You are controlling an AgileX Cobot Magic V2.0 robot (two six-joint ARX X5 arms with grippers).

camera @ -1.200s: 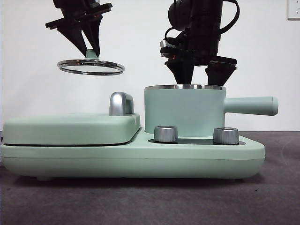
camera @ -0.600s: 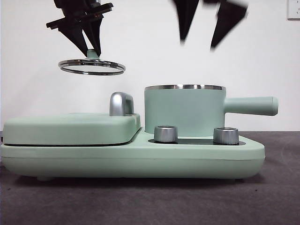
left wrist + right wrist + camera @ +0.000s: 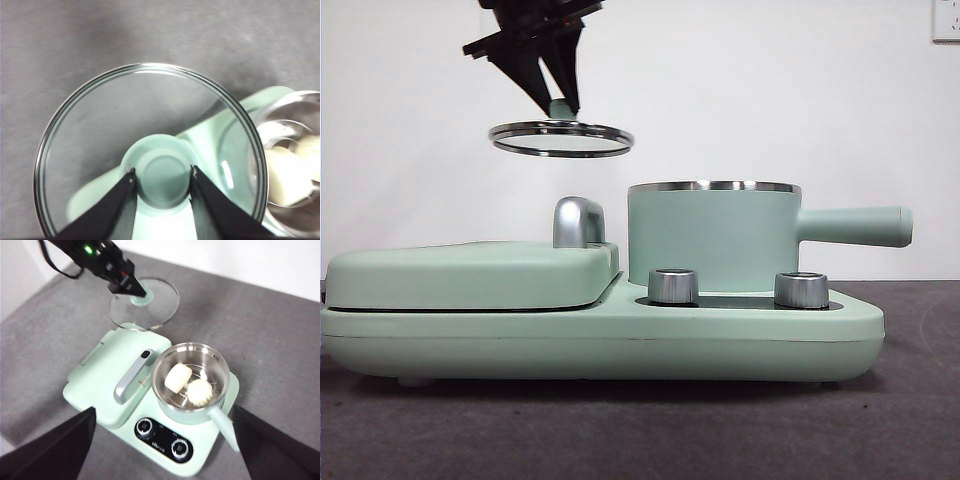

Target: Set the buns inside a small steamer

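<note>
1. Mint-green cylindrical steamer pot (image 3: 192, 385) with steel rim and long handle already holding both buns — smooth cream block (image 3: 178, 378) touching ridged white dome (image 3: 200, 392).
2. Steel-rimmed glass lid (image 3: 561, 139) held aloft by left gripper (image 3: 162, 172), jaws clamped on its green knob (image 3: 161, 172); hangs above the flat griddle (image 3: 470, 272), beside the pot.
3. Likely next — carry lid over the rim, centre, lower level.
4. Right gripper (image 3: 162, 450) high overhead, jaws wide apart, empty.
5. Small light lettering between the dials, too blurred to read.
</note>
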